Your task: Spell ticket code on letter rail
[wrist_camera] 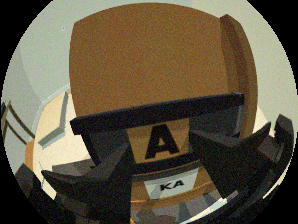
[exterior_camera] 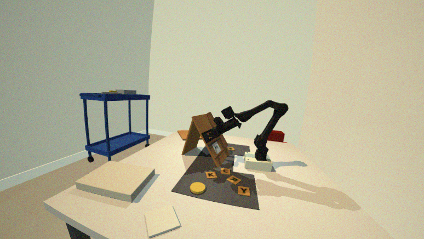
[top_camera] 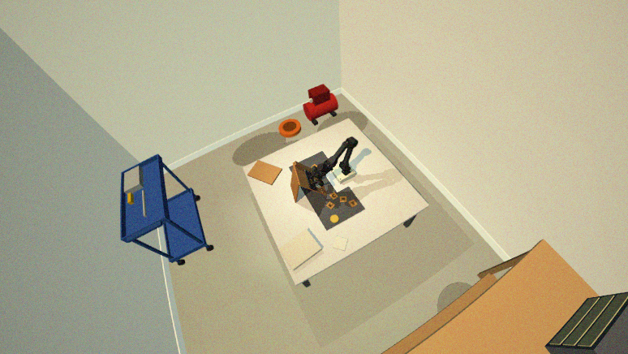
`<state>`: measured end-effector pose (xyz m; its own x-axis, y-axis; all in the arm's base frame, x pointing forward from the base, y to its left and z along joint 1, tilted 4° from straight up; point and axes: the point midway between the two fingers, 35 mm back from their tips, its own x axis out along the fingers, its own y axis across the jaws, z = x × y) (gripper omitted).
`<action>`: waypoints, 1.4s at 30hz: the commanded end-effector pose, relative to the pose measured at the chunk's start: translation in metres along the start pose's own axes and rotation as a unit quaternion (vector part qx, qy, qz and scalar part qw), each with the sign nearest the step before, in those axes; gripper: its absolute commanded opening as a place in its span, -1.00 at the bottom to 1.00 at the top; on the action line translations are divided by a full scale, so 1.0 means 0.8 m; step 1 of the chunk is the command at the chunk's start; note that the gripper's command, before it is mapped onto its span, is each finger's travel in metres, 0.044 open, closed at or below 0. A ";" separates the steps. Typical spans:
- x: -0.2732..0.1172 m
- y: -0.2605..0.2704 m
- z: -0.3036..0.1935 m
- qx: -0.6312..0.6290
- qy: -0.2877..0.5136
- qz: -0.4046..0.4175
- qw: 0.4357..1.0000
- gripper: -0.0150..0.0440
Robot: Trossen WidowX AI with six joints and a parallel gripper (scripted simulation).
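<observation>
The gripper [top_camera: 314, 176] [exterior_camera: 211, 135] [wrist_camera: 160, 140] is closed on the A tile [wrist_camera: 167, 142], which sits between its fingers at the dark letter rail [wrist_camera: 160, 107] on the leaning board [top_camera: 294, 188] [exterior_camera: 203, 122] [wrist_camera: 150, 60]. The A faces the wrist camera upright. Whether the tile is fully home, I cannot tell.

Just below the gripper on the board is the ticket [exterior_camera: 216, 147] [wrist_camera: 172, 186]; "KA" is readable, and any further letters cannot be made out.

Lower than the gripper and off to one side, four tiles lie apart on the dark mat [top_camera: 343, 219] [exterior_camera: 219, 197]: K [top_camera: 330, 205] [exterior_camera: 211, 175], C or G [top_camera: 333, 196] [exterior_camera: 225, 170], R [top_camera: 343, 199] [exterior_camera: 233, 179] and Y [top_camera: 352, 203] [exterior_camera: 244, 191]. A yellow disc [top_camera: 334, 218] [exterior_camera: 197, 187] rests near them. On the gripper's opposite side, another tile [exterior_camera: 230, 148] lies on the mat, its letter too small to tell.

Behind the gripper, the arm's pale base [top_camera: 352, 177] [exterior_camera: 250, 165] stands on the counter [top_camera: 386, 196] [exterior_camera: 296, 216]. Well beyond the board from the gripper is a blue cart [top_camera: 162, 188] [exterior_camera: 115, 96].
</observation>
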<state>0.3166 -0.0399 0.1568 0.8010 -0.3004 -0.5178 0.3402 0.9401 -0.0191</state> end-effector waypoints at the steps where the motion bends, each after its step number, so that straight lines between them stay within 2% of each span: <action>1: -0.001 -0.003 0.000 -0.001 -0.001 0.001 1.000 -0.49; 42: 0.000 -0.027 0.000 -0.002 -0.001 0.000 1.000 -0.49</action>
<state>0.3097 -0.0591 0.1574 0.8011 -0.3016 -0.5171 0.3404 0.9401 -0.0210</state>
